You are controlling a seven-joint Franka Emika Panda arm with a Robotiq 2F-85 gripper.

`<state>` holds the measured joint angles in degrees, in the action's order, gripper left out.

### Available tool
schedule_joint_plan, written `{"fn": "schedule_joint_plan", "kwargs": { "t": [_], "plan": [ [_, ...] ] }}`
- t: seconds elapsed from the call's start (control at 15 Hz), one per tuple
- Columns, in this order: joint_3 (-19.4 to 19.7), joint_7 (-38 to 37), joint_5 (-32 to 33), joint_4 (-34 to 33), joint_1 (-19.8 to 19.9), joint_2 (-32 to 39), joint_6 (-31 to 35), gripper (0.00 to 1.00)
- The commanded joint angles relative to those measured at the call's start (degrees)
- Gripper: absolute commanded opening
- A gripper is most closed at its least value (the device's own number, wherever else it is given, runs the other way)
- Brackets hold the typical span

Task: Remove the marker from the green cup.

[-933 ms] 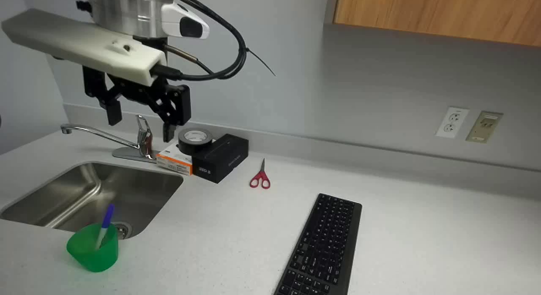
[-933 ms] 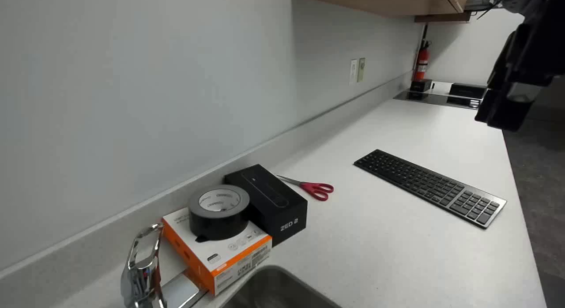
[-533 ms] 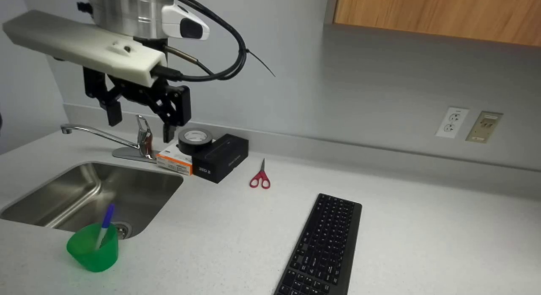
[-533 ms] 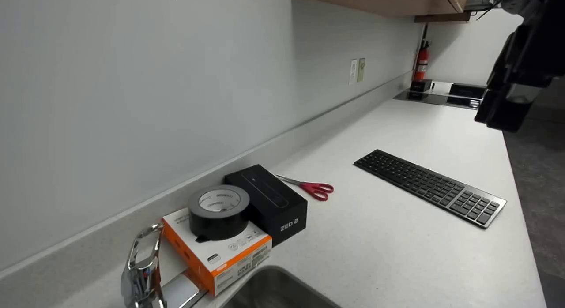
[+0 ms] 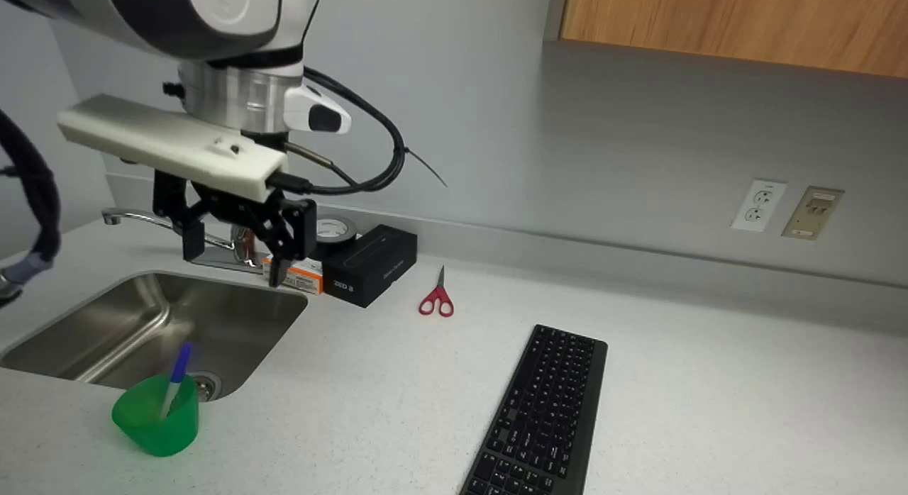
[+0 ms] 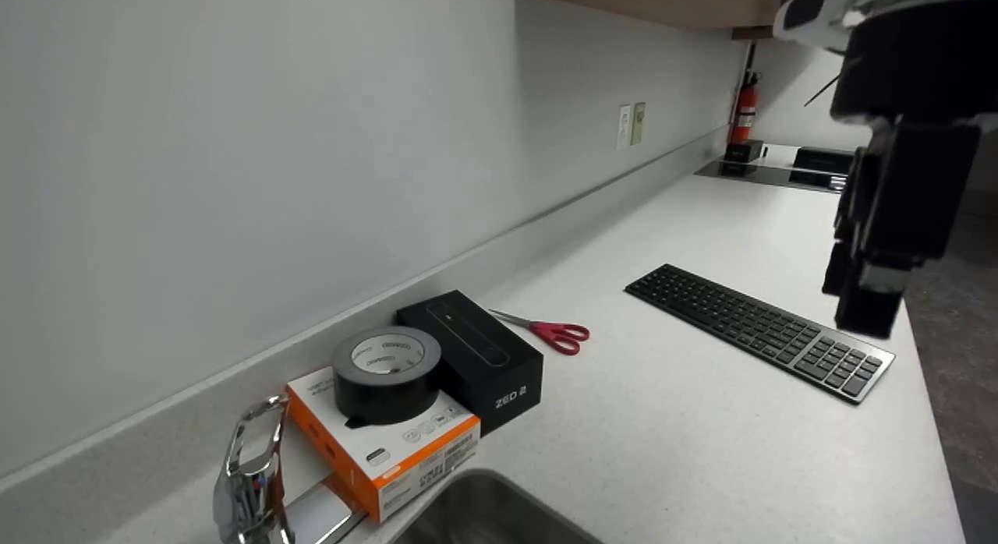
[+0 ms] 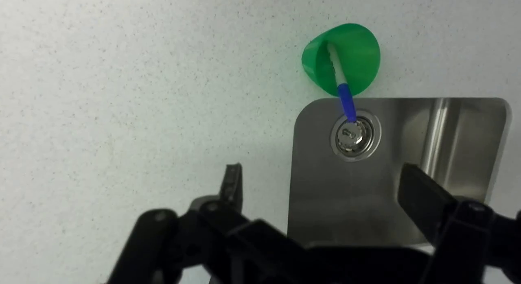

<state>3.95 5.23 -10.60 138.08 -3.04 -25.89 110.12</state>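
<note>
The green cup (image 5: 157, 432) stands on the counter at the sink's front corner. It also shows in the wrist view (image 7: 363, 58). The marker (image 5: 181, 362) leans inside the cup. Its white body is in the cup and its blue cap sticks out past the rim toward the sink, as the wrist view shows (image 7: 346, 100). My gripper (image 5: 235, 266) hangs above the sink, higher than the cup and apart from it. In the wrist view the gripper (image 7: 321, 168) is wide open with nothing between its fingers. Cup and marker are out of view in an exterior view with the gripper's fingers (image 6: 867, 306) at the right.
The steel sink (image 5: 234, 318) lies below the gripper, with a faucet (image 5: 245, 245) behind it. A tape roll (image 6: 387, 376) sits on an orange-white box (image 6: 421, 450) beside a black box (image 6: 483, 357). Red scissors (image 5: 436, 300) and a black keyboard (image 5: 543, 410) lie on the counter.
The gripper has moved down, still open, and now partly covers the faucet and the orange-white box in an exterior view. The cup and marker have not moved.
</note>
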Motion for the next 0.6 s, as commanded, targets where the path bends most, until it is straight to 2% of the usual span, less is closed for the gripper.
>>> {"fn": "schedule_joint_plan", "kwargs": {
  "t": [0.0,0.13,0.53],
  "plan": [
    [-0.07,3.85,-4.49,0.27,-1.36,6.38,-1.43,1.0],
    [-1.08,4.49,-4.81,0.91,-1.43,8.46,-0.62,1.0],
    [-2.33,3.64,-3.26,1.29,-0.57,8.84,0.01,1.0]
  ]
}}
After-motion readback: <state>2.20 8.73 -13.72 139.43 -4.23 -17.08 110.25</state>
